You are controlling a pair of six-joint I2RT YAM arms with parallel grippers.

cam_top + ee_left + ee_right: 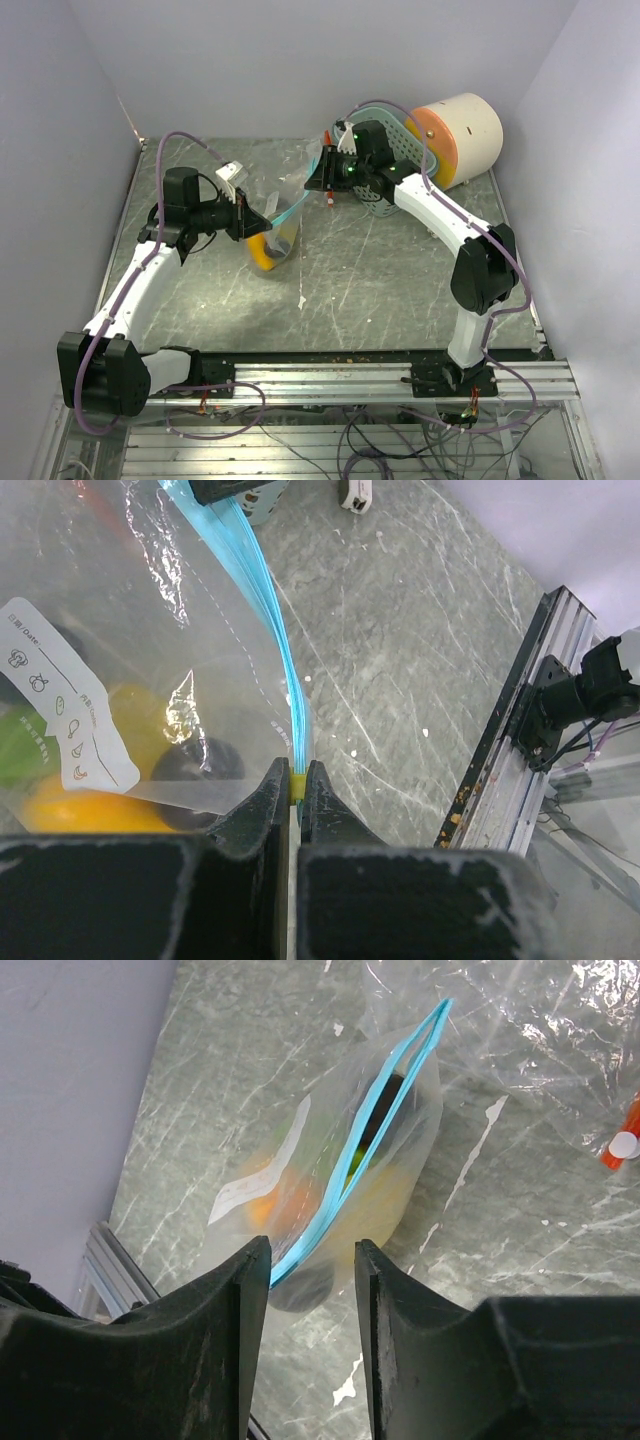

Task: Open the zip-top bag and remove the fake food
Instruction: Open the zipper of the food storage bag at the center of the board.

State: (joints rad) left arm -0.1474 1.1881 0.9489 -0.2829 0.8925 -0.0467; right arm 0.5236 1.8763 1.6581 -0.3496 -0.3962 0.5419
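Observation:
The clear zip-top bag (283, 232) hangs above the table between my two grippers. Its blue zip strip (272, 620) runs away from the left gripper (295, 780), which is shut on the yellow tab at the strip's end. Through the plastic I see the fake food (85, 815): orange, yellow, green and dark pieces. The right gripper (310, 1265) is open above the bag. The blue strip's (345, 1175) near end lies beside its left finger (250, 1290), and I cannot tell whether they touch. The bag's mouth gapes at the far end. In the top view the right gripper (319, 186) sits at the strip's upper end.
A teal basket (388, 150) and a big cream cylinder with an orange face (462, 135) stand at the back right. A small red-orange piece (620, 1143) lies on the table, beside more crumpled clear plastic (540, 1020). The metal rail (520, 730) borders the near edge.

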